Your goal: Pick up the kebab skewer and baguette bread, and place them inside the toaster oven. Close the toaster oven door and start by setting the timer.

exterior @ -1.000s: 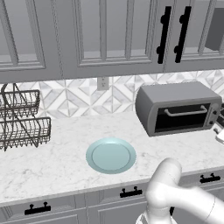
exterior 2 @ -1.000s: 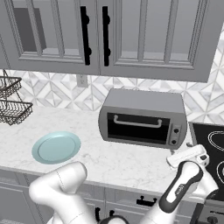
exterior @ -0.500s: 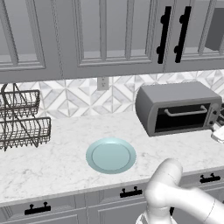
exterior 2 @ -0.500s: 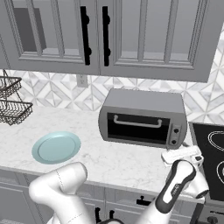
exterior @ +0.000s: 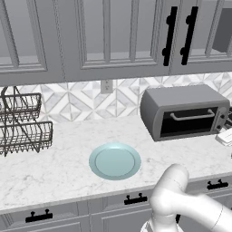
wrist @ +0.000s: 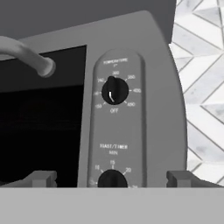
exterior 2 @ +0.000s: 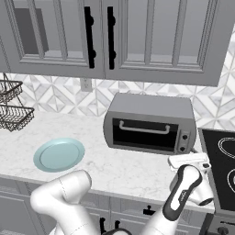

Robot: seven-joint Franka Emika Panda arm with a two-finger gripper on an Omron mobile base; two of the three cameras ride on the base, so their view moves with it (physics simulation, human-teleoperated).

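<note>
1. A grey toaster oven [exterior 2: 149,123] sits on the marble counter [exterior: 59,167], against the tiled wall.
2. Its dark glass door [exterior 2: 143,133] is closed.
3. The claw [wrist: 111,178] is spread wide, empty, right in front of the oven's control panel, straddling the lower timer knob [wrist: 112,179].
4. A pale blue plate [exterior: 114,161] lies left of the oven.

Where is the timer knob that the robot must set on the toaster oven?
In the hand view the timer knob sits low on the toaster oven's control panel, right of the dark glass door, below the temperature dial.
</note>
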